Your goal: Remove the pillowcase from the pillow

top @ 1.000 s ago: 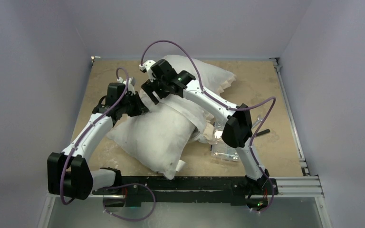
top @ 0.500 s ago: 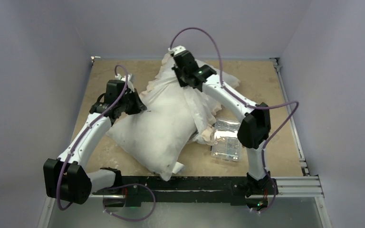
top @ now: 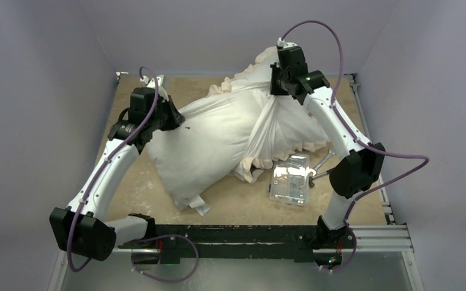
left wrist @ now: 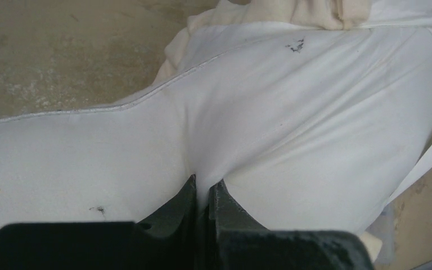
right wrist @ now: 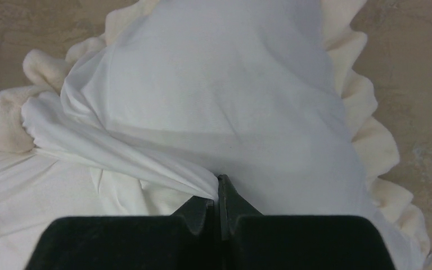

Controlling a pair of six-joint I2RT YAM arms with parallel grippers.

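Observation:
The plump white pillow (top: pixel 209 145) lies across the middle of the table, its far right end still inside the pillowcase (top: pixel 288 124). The pillowcase shows its white back and cream frill (top: pixel 252 173). My left gripper (top: pixel 175 119) is shut on a pinch of the pillow's white fabric (left wrist: pixel 315 140) at its left end, the jaws (left wrist: pixel 205 188) closed around a thin fold. My right gripper (top: pixel 275 90) is raised at the far right, shut on a gathered fold of the pillowcase (right wrist: pixel 214 101), which stretches taut below it. The frill (right wrist: pixel 374 140) runs down the right of that view.
A clear plastic box (top: pixel 290 180) sits on the tan table (top: pixel 133 176) just in front of the pillowcase, with a small metal tool (top: pixel 319 165) beside it. Grey walls close in the back and both sides. A black rail (top: pixel 236 233) runs along the near edge.
My right gripper closed on the pillowcase and pulled it up toward the far right corner. The left gripper drew the pillow's end slightly back and left, stretching the two apart.

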